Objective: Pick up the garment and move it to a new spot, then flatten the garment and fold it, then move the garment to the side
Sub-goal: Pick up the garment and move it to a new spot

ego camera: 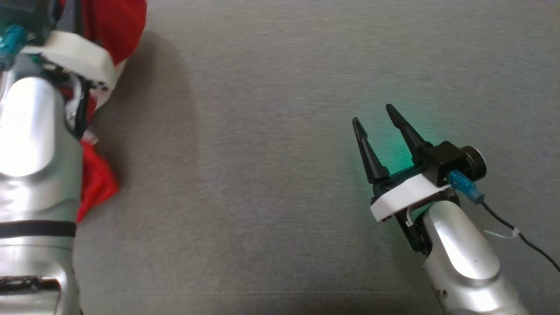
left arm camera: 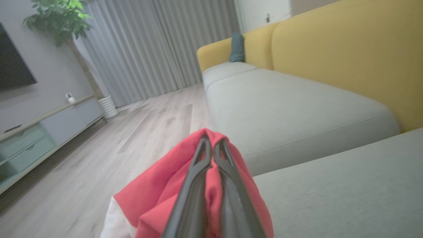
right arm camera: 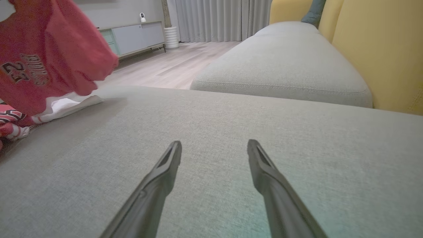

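While left hand (left arm camera: 214, 140) pinches garment (left arm camera: 155, 188) | right hand (ego camera: 372, 113) splayed above cushion (ego camera: 262, 175)

1. We see the left end effector (left arm camera: 213, 142), its two fingers pressed together on a fold of the red garment (left arm camera: 155, 188).
2. The garment bunches around the fingers, with a white part at the lower left.
3. Beyond lie a grey sofa seat (left arm camera: 290, 112), its yellow back (left arm camera: 347, 49) and a teal pillow (left arm camera: 237, 48).
4. On the left we see a wood floor (left arm camera: 115, 148), curtains (left arm camera: 148, 49) and a plant (left arm camera: 59, 16).
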Robot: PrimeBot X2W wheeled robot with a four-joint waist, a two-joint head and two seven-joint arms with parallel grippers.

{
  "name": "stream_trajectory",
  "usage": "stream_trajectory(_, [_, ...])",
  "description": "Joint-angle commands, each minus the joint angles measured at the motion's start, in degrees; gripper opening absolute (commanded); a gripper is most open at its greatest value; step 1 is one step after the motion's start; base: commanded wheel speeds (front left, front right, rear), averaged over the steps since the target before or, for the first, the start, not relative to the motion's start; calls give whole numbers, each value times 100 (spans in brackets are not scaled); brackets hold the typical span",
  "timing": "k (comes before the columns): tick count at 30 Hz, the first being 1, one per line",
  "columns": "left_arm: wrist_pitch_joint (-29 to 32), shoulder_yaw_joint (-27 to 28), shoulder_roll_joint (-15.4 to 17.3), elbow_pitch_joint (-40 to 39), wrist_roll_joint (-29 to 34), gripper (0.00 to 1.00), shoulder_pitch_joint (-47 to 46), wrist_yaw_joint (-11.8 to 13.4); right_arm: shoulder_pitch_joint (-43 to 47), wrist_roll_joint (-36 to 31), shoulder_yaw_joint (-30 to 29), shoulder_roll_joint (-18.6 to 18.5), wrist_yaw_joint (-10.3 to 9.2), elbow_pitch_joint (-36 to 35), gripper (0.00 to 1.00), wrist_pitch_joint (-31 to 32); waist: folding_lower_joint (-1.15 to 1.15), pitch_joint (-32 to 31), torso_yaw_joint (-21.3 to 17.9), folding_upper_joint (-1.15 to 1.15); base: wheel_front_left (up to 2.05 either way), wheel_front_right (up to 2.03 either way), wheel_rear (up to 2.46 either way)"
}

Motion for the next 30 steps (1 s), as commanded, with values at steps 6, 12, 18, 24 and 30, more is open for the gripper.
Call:
stream_trajectory(6, [-67,-266,-163,-661,68,0,-443,-105,-9,164,187,132,43,-217,100,-62,-1,-102,-1164,0,0,0,0])
stream_trajectory(12, [-67,-687,-680,-914,-13,0,-516,-185,-25,500,387,137,43,-360,100,-62,-1,-23,-1952,0,0,0,0])
stream_trajectory(18, [-67,-1117,-990,-1002,-338,0,-269,-156,-32,641,446,138,43,-421,100,-62,-1,43,-2395,0,0,0,0])
stream_trajectory(24, [-67,-1441,-1029,-705,-565,60,229,136,2,643,397,138,43,-432,100,-62,-1,28,-2428,0,0,0,0])
stream_trajectory(30, [-67,-1221,-985,-574,-627,100,789,491,54,568,346,139,43,-401,100,-62,-1,-87,-2160,0,0,0,0])
